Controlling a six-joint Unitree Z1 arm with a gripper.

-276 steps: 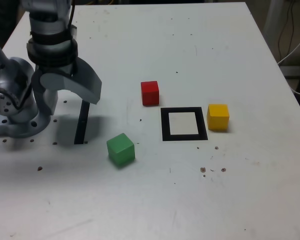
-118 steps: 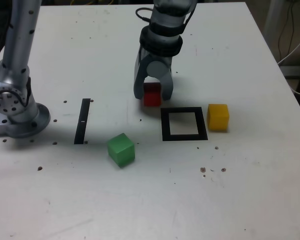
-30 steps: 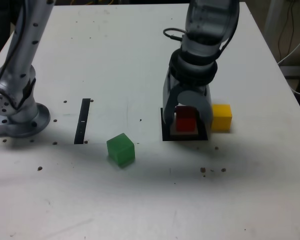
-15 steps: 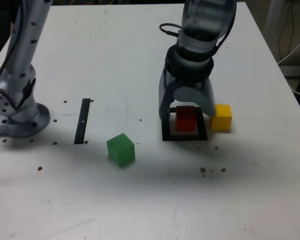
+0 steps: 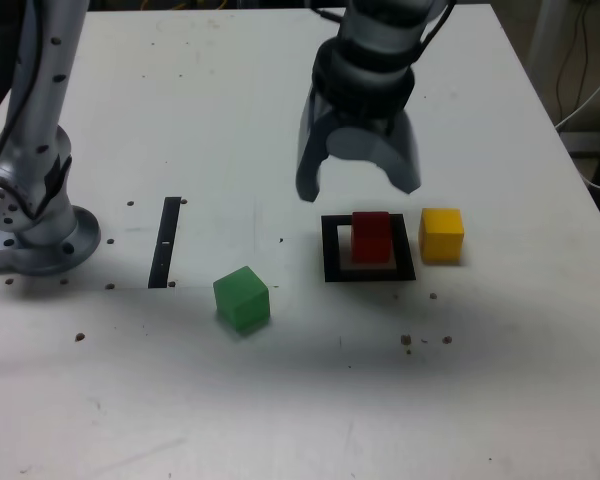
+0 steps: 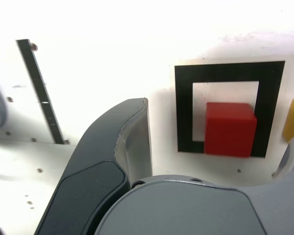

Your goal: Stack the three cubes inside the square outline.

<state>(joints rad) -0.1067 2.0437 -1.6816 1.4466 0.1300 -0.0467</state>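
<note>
1. Red cube (image 5: 372, 236) sits inside the square outline (image 5: 330, 250) on the white table (image 5: 280, 400), the first of three blocks in place. In the wrist view it stands on the white centre but off to one side, apparently overlapping one black edge (image 6: 230, 128).

2. Gripper (image 5: 358, 185) hangs above and just behind the outline, jaws spread wide and holding nothing. It touches no cube.

3. Yellow cube (image 5: 441, 234) rests on the table just beside the outline, on the exterior view's right, apart from the red one. It is not yet stacked.

4. Green cube (image 5: 242, 297) lies well apart from the outline, toward the exterior view's left and nearer the camera, turned at a slight angle. It too is unstacked.

5. Black strip (image 5: 164, 241) lies flat near the arm's base (image 5: 35, 235) and plays no part in the stack.

6. Judged from this layout, roughly a third of the job is done: one block is down, and two remain to be picked up and set on top of it.

7. Because the red block sits off-centre, the next placement probably needs aligning to the cube rather than to the frame.
</note>
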